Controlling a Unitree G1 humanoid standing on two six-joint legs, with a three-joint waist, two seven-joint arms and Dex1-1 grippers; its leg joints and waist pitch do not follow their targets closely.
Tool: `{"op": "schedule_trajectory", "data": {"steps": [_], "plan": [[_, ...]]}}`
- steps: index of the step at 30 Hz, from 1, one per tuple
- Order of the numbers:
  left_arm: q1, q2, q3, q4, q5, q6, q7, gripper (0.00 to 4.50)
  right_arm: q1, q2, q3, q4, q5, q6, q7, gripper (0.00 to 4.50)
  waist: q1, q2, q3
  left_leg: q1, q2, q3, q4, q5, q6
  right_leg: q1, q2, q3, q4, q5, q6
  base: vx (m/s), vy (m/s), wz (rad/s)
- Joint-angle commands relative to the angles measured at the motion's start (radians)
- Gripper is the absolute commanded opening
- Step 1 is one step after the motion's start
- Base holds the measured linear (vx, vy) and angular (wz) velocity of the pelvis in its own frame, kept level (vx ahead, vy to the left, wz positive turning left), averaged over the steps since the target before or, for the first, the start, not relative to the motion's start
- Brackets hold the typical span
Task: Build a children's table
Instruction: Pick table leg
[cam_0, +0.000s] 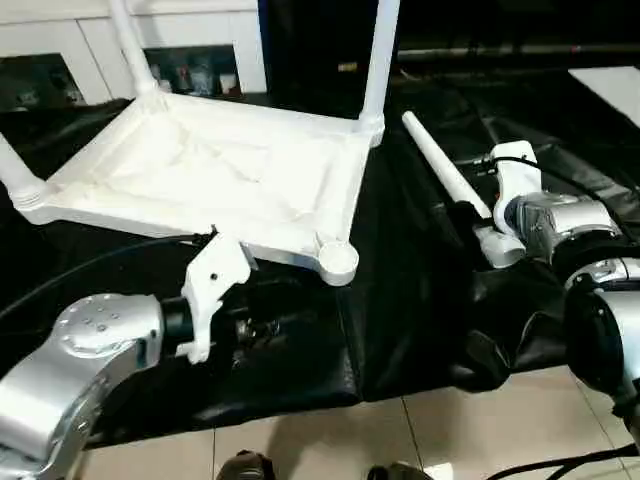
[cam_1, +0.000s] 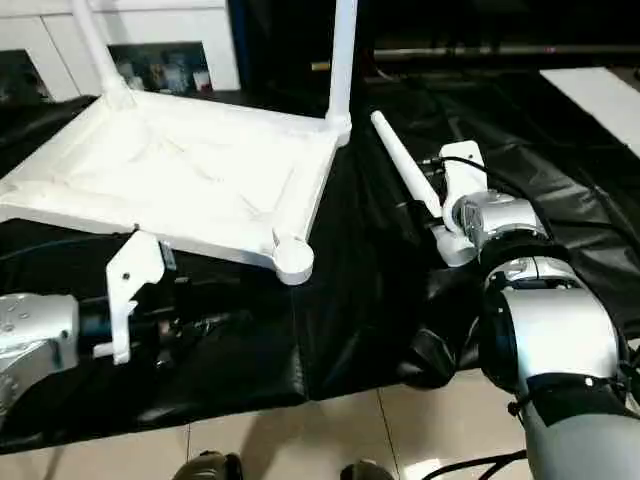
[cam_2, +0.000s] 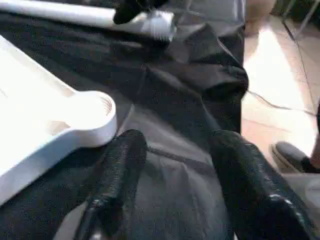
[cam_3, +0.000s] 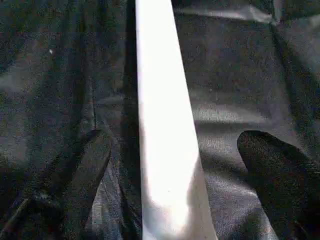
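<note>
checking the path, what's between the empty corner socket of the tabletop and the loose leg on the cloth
Only bare black cloth lies between the empty socket and the loose leg, as the left eye view shows.

The table top (cam_0: 215, 175) is laid upside down on the work table (cam_0: 400, 300), toward its left. Legs are stood up at the far-left socket (cam_0: 130, 45), the far-right socket (cam_0: 380, 60) and the left corner (cam_0: 15, 175). The near-right socket (cam_0: 338, 258) is left unfilled. A loose leg (cam_0: 445, 170) is laid flat just right of the top. The left gripper (cam_2: 175, 175) is placed just before the near socket; the right gripper (cam_3: 175, 165) is set astride the loose leg. The floor (cam_0: 420, 430) is seen before the work table.
</note>
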Motion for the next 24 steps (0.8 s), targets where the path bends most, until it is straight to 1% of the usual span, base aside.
{"op": "schedule_trajectory", "data": {"steps": [1, 3, 4, 5, 6, 7, 8, 9, 10, 11, 12, 13, 14, 15, 16, 17, 19, 21, 23, 24], "plan": [[0.008, 0.014, 0.018, -0.03, -0.015, 0.024, 0.003, 2.94, -0.019, -0.005, 0.0, 0.01, -0.013, 0.013, -0.003, 4.5, 0.001, -0.002, -0.056, 0.015, 0.006, 0.005, -0.058, -0.164, 0.033, 0.049, -0.038, 0.036, -0.066, -0.071, -0.275, 0.0, 0.0, 0.0], [0.015, 0.027, 0.026, -0.047, -0.029, 0.041, 0.004, 3.12, -0.014, -0.002, 0.015, 0.019, -0.028, 0.046, 0.021, 4.5, 0.001, -0.003, -0.051, 0.016, 0.007, 0.005, -0.06, -0.175, 0.032, 0.048, -0.039, 0.037, -0.067, -0.091, -0.274, 0.0, 0.0, 0.0], [0.015, 0.033, 0.032, -0.051, -0.037, 0.047, 0.004, 3.28, -0.013, -0.001, 0.024, 0.022, -0.039, 0.059, 0.04, 4.5, 0.001, -0.001, -0.05, 0.016, 0.008, 0.004, -0.061, -0.177, 0.03, 0.049, -0.039, 0.037, -0.068, -0.095, -0.274, 0.0, 0.0, 0.0], [0.015, 0.035, 0.034, -0.053, -0.041, 0.049, 0.004, 3.28, -0.013, 0.0, 0.027, 0.024, -0.043, 0.064, 0.048, 4.5, 0.001, -0.001, -0.049, 0.016, 0.008, 0.005, -0.061, -0.179, 0.028, 0.048, -0.038, 0.037, -0.068, -0.096, -0.275, 0.0, 0.0, 0.0], [0.013, 0.041, 0.037, -0.057, -0.049, 0.057, 0.006, 3.39, -0.014, 0.003, 0.036, 0.026, -0.052, 0.075, 0.07, 4.5, 0.001, -0.001, -0.048, 0.017, 0.008, 0.005, -0.062, -0.182, 0.026, 0.049, -0.039, 0.037, -0.068, -0.097, -0.276, 0.0, 0.0, 0.0], [0.011, 0.045, 0.038, -0.06, -0.055, 0.061, 0.006, 3.5, -0.017, 0.004, 0.044, 0.028, -0.059, 0.085, 0.087, 4.5, 0.003, -0.006, -0.05, 0.016, 0.008, 0.004, -0.061, -0.178, 0.027, 0.052, -0.04, 0.037, -0.066, -0.101, -0.275, 0.0, 0.0, 0.0], [0.01, 0.047, 0.039, -0.061, -0.057, 0.064, 0.006, 3.5, -0.018, 0.005, 0.046, 0.028, -0.06, 0.09, 0.095, 4.5, 0.003, -0.005, -0.049, 0.017, 0.008, 0.005, -0.061, -0.179, 0.026, 0.051, -0.041, 0.037, -0.067, -0.106, -0.275, 0.0, 0.0, 0.0], [0.009, 0.048, 0.04, -0.062, -0.06, 0.066, 0.006, 3.58, -0.02, 0.007, 0.048, 0.029, -0.061, 0.096, 0.102, 4.5, 0.004, -0.004, -0.048, 0.017, 0.01, 0.005, -0.062, -0.182, 0.026, 0.05, -0.042, 0.038, -0.068, -0.115, -0.276, 0.0, 0.0, 0.0], [0.004, 0.053, 0.038, -0.063, -0.068, 0.069, 0.008, 3.7, -0.024, 0.009, 0.055, 0.031, -0.068, 0.11, 0.124, 4.5, 0.006, -0.003, -0.049, 0.019, 0.011, 0.005, -0.062, -0.179, 0.022, 0.05, -0.043, 0.038, -0.068, -0.117, -0.278, 0.0, 0.0, 0.0], [-0.001, 0.052, 0.035, -0.062, -0.064, 0.061, 0.01, 3.7, -0.026, 0.012, 0.052, 0.032, -0.065, 0.116, 0.132, 4.5, 0.006, -0.003, -0.047, 0.019, 0.011, 0.005, -0.062, -0.181, 0.02, 0.049, -0.042, 0.038, -0.068, -0.117, -0.279, 0.0, 0.0, 0.0], [-0.001, 0.052, 0.035, -0.062, -0.064, 0.061, 0.01, 3.89, -0.026, 0.012, 0.052, 0.032, -0.065, 0.116, 0.132, 4.5, 0.007, -0.002, -0.048, 0.019, 0.012, 0.005, -0.062, -0.183, 0.018, 0.049, -0.043, 0.039, -0.068, -0.117, -0.28, 0.0, 0.0, 0.0], [-0.005, 0.052, 0.033, -0.06, -0.062, 0.057, 0.013, 3.92, -0.027, 0.014, 0.049, 0.032, -0.062, 0.121, 0.137, 4.32, 0.007, -0.002, -0.046, 0.019, 0.012, 0.005, -0.063, -0.189, 0.016, 0.049, -0.043, 0.039, -0.069, -0.122, -0.279, 0.0, 0.0, 0.0], [-0.018, 0.049, 0.033, -0.056, -0.067, 0.062, 0.019, 3.95, -0.03, 0.016, 0.039, 0.031, -0.055, 0.128, 0.141, 4.21, 0.008, -0.002, -0.048, 0.019, 0.012, 0.005, -0.064, -0.188, 0.014, 0.05, -0.044, 0.039, -0.068, -0.123, -0.279, 0.0, 0.0, 0.0], [-0.019, 0.049, 0.033, -0.055, -0.068, 0.063, 0.019, 3.95, -0.03, 0.016, 0.038, 0.031, -0.055, 0.128, 0.141, 4.21, 0.008, -0.003, -0.048, 0.019, 0.012, 0.005, -0.064, -0.187, 0.013, 0.051, -0.044, 0.04, -0.068, -0.122, -0.279, 0.0, 0.0, 0.0], [-0.023, 0.049, 0.033, -0.055, -0.071, 0.068, 0.021, 4.19, -0.031, 0.017, 0.037, 0.031, -0.056, 0.131, 0.144, 4.11, 0.008, -0.003, -0.048, 0.019, 0.012, 0.005, -0.063, -0.186, 0.011, 0.051, -0.045, 0.04, -0.068, -0.123, -0.279, 0.0, 0.0, 0.0], [-0.026, 0.05, 0.034, -0.055, -0.079, 0.072, 0.022, 4.29, -0.031, 0.017, 0.035, 0.031, -0.059, 0.136, 0.148, 4.02, 0.009, -0.003, -0.05, 0.02, 0.012, 0.005, -0.063, -0.188, 0.01, 0.051, -0.045, 0.04, -0.068, -0.126, -0.279, 0.0, 0.0, 0.0], [-0.028, 0.053, 0.035, -0.056, -0.085, 0.072, 0.022, 4.36, -0.03, 0.017, 0.037, 0.031, -0.063, 0.144, 0.155, 3.81, 0.009, -0.003, -0.052, 0.019, 0.011, 0.005, -0.063, -0.184, 0.007, 0.053, -0.045, 0.04, -0.066, -0.121, -0.28, 0.0, 0.0, 0.0], [-0.03, 0.057, 0.036, -0.055, -0.091, 0.073, 0.024, 4.43, -0.029, 0.017, 0.036, 0.03, -0.064, 0.152, 0.16, 3.74, 0.01, -0.003, -0.054, 0.019, 0.012, 0.005, -0.062, -0.175, 0.008, 0.053, -0.045, 0.04, -0.065, -0.108, -0.283, 0.0, 0.0, 0.0], [-0.034, 0.06, 0.035, -0.053, -0.098, 0.075, 0.028, 4.5, -0.026, 0.016, 0.039, 0.03, -0.072, 0.163, 0.168, 3.46, 0.011, -0.002, -0.056, 0.018, 0.011, 0.005, -0.061, -0.174, 0.008, 0.054, -0.046, 0.039, -0.064, -0.106, -0.285, 0.0, 0.0, 0.0], [-0.036, 0.061, 0.034, -0.053, -0.098, 0.075, 0.027, 4.5, -0.025, 0.016, 0.042, 0.03, -0.076, 0.166, 0.171, 3.46, 0.011, -0.002, -0.056, 0.019, 0.012, 0.005, -0.061, -0.174, 0.008, 0.053, -0.046, 0.039, -0.065, -0.106, -0.285, 0.0, 0.0, 0.0]]}}
